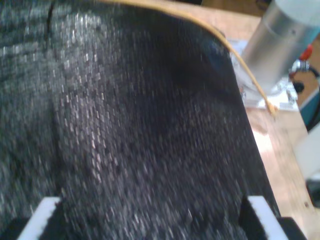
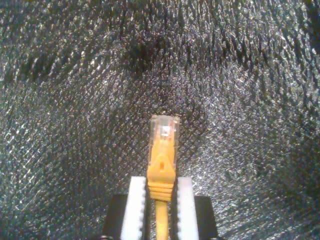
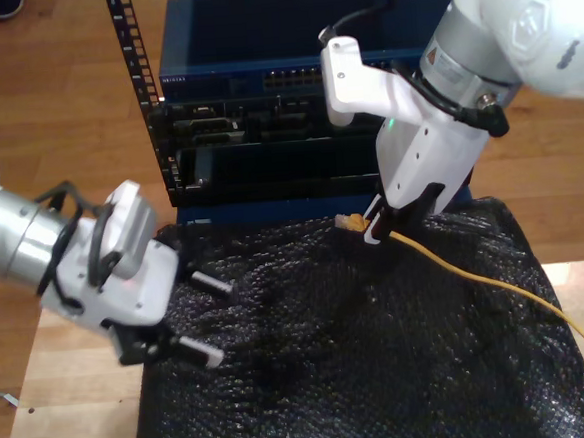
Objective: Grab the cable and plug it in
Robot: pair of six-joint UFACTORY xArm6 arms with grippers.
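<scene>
Cable (image 2: 162, 165), orange-yellow with a clear plug, is sitting clamped between the pads of my second gripper (image 2: 161, 192), plug pointing out over the black bubble-wrap mat (image 3: 383, 373). In the exterior view it is trailing rightward. My first gripper (image 3: 207, 317) is hovering with fingers apart, holding nothing, near the mat's exterior-view left edge.

A black bubble-wrap sheet (image 3: 382, 353) covers most of the wooden table (image 3: 64, 395), its surface glinting with small highlights; bare wood shows at the exterior view's left and right edges. At the far side of the table stands a dark equipment rack (image 3: 266, 131) holding a blue network switch (image 3: 261, 66) with a row of ports on its front. Below the switch sit darker units with connectors. A perforated rack rail (image 3: 132, 50) rises at the rack's left in the exterior view.
</scene>
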